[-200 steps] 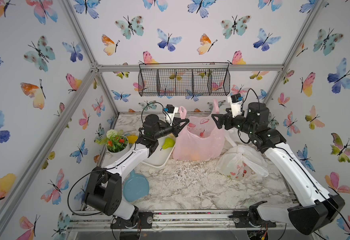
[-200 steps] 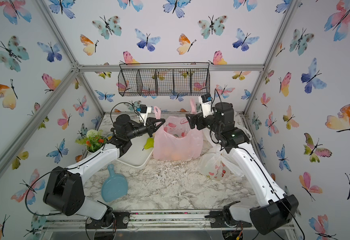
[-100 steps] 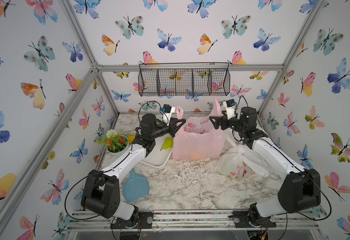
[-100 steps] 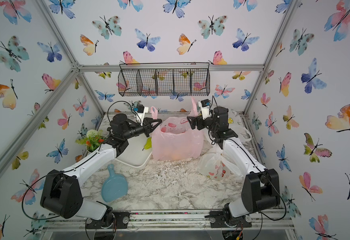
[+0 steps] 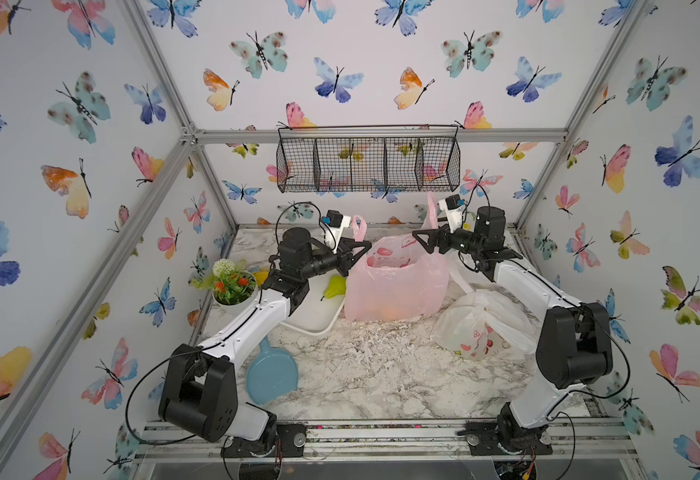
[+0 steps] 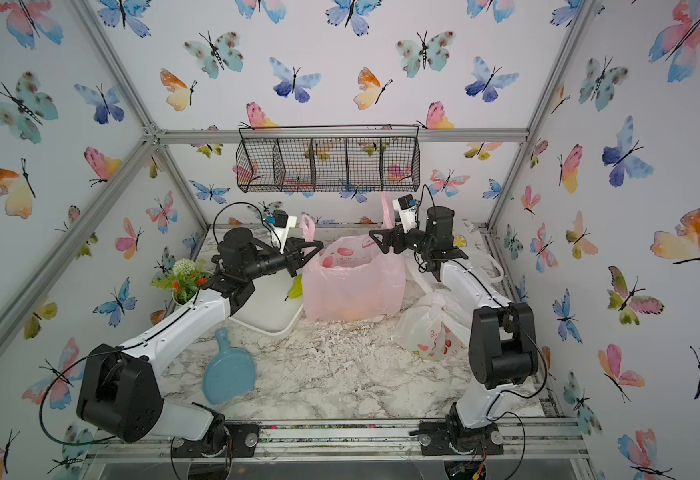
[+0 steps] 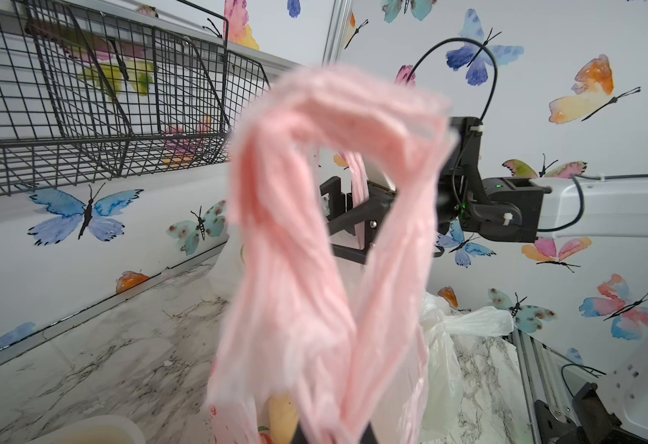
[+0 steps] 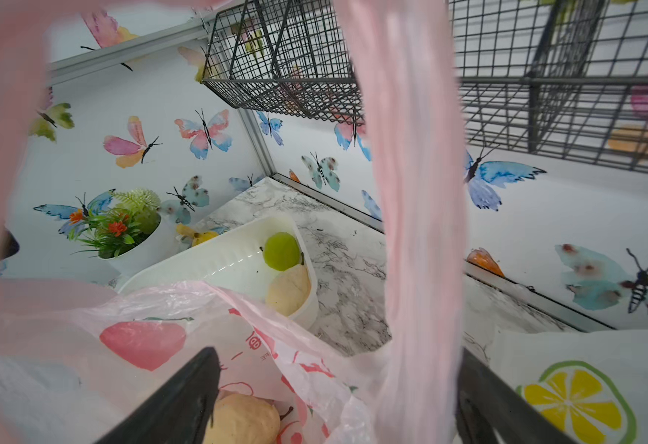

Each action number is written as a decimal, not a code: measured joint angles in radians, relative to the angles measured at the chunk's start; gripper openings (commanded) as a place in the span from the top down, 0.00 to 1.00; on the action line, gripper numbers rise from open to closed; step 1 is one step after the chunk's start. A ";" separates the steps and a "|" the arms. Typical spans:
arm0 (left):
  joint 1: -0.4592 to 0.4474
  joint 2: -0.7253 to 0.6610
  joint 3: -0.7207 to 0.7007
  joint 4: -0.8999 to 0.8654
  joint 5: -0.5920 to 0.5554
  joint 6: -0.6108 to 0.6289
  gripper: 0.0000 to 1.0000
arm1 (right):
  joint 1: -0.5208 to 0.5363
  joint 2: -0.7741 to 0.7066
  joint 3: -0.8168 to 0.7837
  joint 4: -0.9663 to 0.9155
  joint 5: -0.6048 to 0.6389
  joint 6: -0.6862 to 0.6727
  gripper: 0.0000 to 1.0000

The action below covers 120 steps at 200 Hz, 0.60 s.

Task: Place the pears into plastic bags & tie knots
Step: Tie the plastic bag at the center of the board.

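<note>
L gripper [image 5: 360, 249] clenched on handle loop [image 7: 272, 230] of pink bag [image 5: 394, 286]; R gripper [image 5: 421, 243] jaws spread, 2nd handle [image 8: 418, 230] runs between them, not pinched. Bag stands mid-table by white tray [image 8: 199, 269], cream pear [image 8: 245, 419] inside, green pear [image 8: 282, 251] waiting in tray. Tip: close R low nr bag mouth, keep L taut, then cross loops. Vs 1 s ago: R elbow folded up/back; grippers, bag barely shifted.

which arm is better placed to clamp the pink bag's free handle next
Right. The right gripper is open, with its jaws on either side of the free handle, which runs between them. The left gripper is shut on the other handle of the pink bag, so it is occupied.
</note>
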<state>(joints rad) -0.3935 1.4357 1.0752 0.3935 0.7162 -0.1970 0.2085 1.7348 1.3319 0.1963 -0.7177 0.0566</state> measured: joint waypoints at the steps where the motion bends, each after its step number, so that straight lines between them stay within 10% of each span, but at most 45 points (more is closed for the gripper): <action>1: 0.000 0.000 0.000 0.000 0.000 0.000 1.00 | 0.000 0.003 0.002 0.000 -0.003 -0.001 0.16; 65: 0.010 0.006 0.048 -0.122 0.001 0.005 1.00 | 0.000 0.006 -0.023 0.047 -0.045 0.056 0.88; 120: 0.029 0.193 0.436 -0.540 0.046 0.041 1.00 | 0.032 -0.281 -0.237 0.034 0.037 0.100 0.97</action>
<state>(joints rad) -0.3641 1.6283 1.5112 -0.1467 0.7624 -0.1562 0.2409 1.4536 1.0950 0.2302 -0.6811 0.1562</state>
